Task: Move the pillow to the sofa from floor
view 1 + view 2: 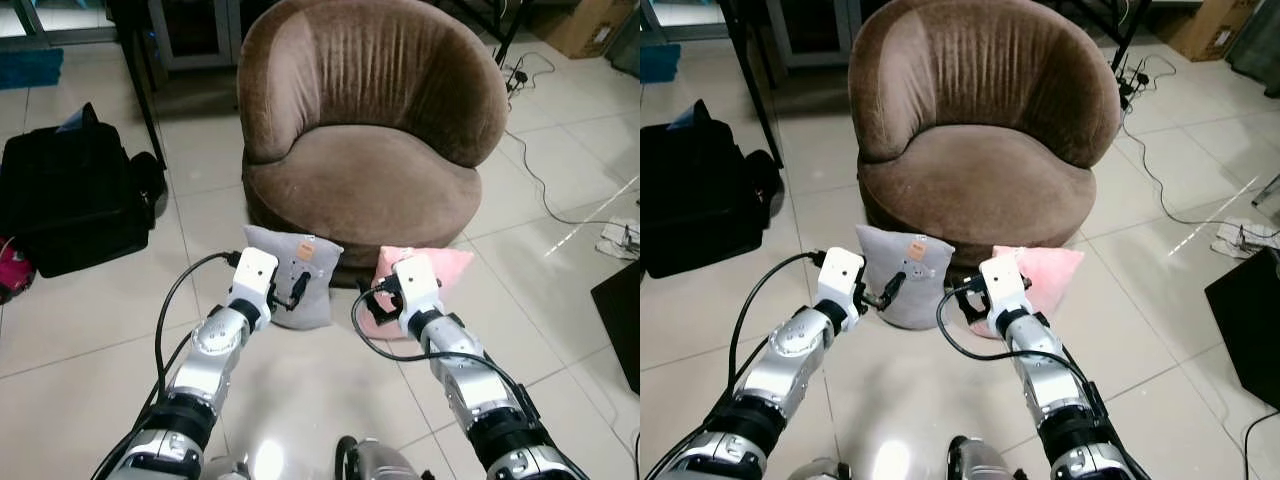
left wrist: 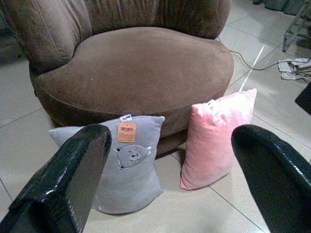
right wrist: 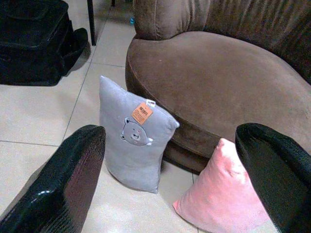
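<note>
We are facing a round brown armchair (image 1: 375, 120) with a deep curved back and a plump seat cushion, its velvety fabric showing vertical ribs on the backrest. On our left a black bag (image 1: 75, 200) is sitting on the pale glossy floor tiles (image 1: 90, 320), beside a dark furniture leg. On our right a thin cable (image 1: 545, 190) is trailing across the tiles toward a bundle of plugs, and a dark flat panel (image 1: 622, 320) is lying at the edge of the head views.

Two pillows are standing upright on the floor, leaning against the base of the armchair — nothing is lying between them and us. The grey pillow (image 2: 127, 165) is soft and fleecy, rectangular, with a small stitched bear face and an orange paper tag (image 2: 127, 132) hanging at its top edge. Just beside it, on its right, the pink pillow (image 2: 218, 138) is looking plush and slightly shiny, with pointed corners.

We are holding both silver arms forward. The left gripper (image 2: 175, 184) is hovering in front of the grey pillow with its black fingers spread wide and grasping nothing; the right gripper (image 3: 175, 189) is hovering near the pink pillow, likewise spread — empty.
</note>
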`<state>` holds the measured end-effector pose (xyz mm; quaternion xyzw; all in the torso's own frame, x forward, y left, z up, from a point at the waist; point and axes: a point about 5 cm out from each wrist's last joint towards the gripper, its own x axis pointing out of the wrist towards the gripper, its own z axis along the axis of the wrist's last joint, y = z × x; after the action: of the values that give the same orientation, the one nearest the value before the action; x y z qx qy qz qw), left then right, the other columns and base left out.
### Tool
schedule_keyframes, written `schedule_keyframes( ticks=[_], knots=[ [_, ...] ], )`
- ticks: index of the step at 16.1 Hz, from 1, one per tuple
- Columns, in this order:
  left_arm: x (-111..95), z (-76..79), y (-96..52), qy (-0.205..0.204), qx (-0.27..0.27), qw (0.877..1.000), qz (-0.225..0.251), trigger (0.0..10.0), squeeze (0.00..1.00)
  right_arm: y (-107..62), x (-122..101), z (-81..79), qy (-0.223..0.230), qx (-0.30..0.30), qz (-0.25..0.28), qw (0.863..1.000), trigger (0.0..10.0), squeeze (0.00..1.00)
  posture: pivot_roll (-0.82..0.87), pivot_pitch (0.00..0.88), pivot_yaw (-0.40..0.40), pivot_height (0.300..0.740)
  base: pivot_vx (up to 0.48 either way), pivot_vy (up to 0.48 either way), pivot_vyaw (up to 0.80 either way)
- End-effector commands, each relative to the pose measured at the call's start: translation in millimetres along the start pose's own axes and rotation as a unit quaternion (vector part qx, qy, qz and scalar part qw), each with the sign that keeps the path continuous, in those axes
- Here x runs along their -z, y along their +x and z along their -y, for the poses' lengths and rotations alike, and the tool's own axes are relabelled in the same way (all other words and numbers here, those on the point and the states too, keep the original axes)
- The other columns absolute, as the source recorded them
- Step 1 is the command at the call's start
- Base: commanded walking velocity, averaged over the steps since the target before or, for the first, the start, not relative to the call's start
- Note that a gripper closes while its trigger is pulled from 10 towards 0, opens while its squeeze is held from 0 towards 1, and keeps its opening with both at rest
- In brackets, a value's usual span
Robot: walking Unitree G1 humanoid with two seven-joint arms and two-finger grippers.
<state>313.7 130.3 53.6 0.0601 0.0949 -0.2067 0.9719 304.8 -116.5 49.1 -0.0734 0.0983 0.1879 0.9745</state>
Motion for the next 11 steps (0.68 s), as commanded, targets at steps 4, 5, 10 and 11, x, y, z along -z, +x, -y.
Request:
schedule_keyframes(
  ticks=[4,5,10,11],
  knots=[
    [-0.9,0.9,2.4,0.009,0.0,1.0,-0.002,10.0,0.0,-0.7,3.2,5.0,0.005,0.012,-0.003,1.0,10.0,0.0,-0.01,0.09,-0.099,0.74,0.0,0.0,0.0],
    [-1.3,0.4,2.4,0.01,-0.001,1.0,-0.001,10.0,0.0,-0.3,2.6,4.6,0.005,0.011,-0.002,1.0,10.0,0.0,-0.01,0.09,-0.099,0.74,0.0,0.0,0.0],
    [-0.8,0.8,3.2,0.011,0.001,1.0,-0.002,10.0,0.0,0.7,1.6,5.7,0.0,0.012,0.002,1.0,10.0,0.0,-0.01,0.073,-0.1,0.74,0.0,0.0,0.0],
    [-0.6,0.8,3.1,0.012,0.001,1.0,-0.002,10.0,0.0,0.5,1.4,5.7,0.0,0.011,0.003,1.0,10.0,0.0,-0.01,0.073,-0.1,0.74,0.0,0.0,0.0]
  ],
)
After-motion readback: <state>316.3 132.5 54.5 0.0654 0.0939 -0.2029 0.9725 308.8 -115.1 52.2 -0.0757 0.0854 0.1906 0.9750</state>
